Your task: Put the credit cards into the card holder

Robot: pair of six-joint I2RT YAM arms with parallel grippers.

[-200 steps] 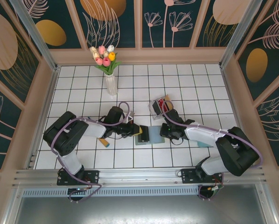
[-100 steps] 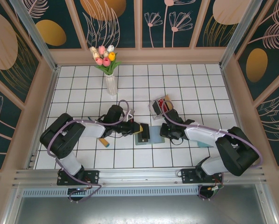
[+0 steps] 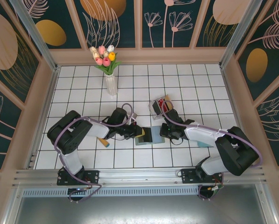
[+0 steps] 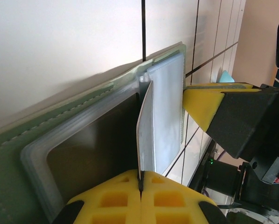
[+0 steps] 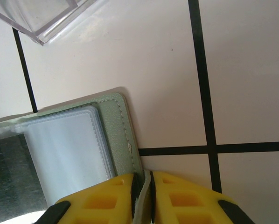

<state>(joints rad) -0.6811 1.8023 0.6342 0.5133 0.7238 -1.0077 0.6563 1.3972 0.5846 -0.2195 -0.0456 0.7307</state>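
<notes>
The step in hand is insertion: 1 card is being fed into the open card holder [image 5: 117, 116], which is lying flat close to the near edge of the table [image 3: 186, 88], about midway between its left and right edges.

The left gripper [image 4: 140, 181] is pinching a credit card [image 4: 145, 126] edge-on, pads pressed tight on its lower edge. The card is standing upright over the holder's clear sleeves, its far end at the fold; its colour is hard to tell from this angle. A dark card [image 4: 107, 140] is already sitting in 1 sleeve.

The right gripper [image 5: 142, 186] is clamping the holder's green right edge between its yellow pads, pinning it to the table.

My judgement: the next move calls for tilting the card flat and sliding its leading edge into a sleeve mouth while the right gripper is bracing the holder. The sleeves are thin and floppy, so the card could ride over them rather than enter.

A narrow tan stick-like object is lying toward the near left, and a pale blue card [image 3: 203, 144] is lying beside the right arm, the latter apparently waiting.

The table is white tile with dark grout. A clear plastic box [image 3: 159, 106] is sitting just beyond the holder, a vase of tulips [image 3: 110, 81] is standing toward the far edge, and dark floral wall panels [image 3: 172, 23] in wooden frames are enclosing the space.
</notes>
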